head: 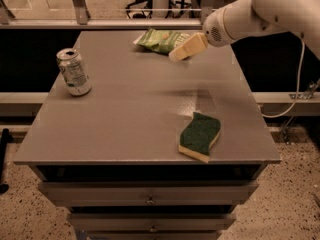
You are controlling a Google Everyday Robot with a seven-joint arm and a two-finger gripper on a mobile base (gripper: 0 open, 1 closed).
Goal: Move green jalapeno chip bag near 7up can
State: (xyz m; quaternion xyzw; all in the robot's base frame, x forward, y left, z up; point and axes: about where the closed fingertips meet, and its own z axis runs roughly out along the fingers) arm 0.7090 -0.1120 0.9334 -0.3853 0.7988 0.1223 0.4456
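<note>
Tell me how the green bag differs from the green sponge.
The chip bag is pale green, crinkly and printed; the sponge is dark green on a yellow base, with a wavy outline. The chip bag lies at the far edge of the table, the sponge near its front edge. The gripper is beside the chip bag, away from the sponge. Both lie flat.

Table (130, 114) holds chip bag (159, 39), 7up can (74, 72), sponge (200, 136); gripper (178, 54) beside bag.
</note>
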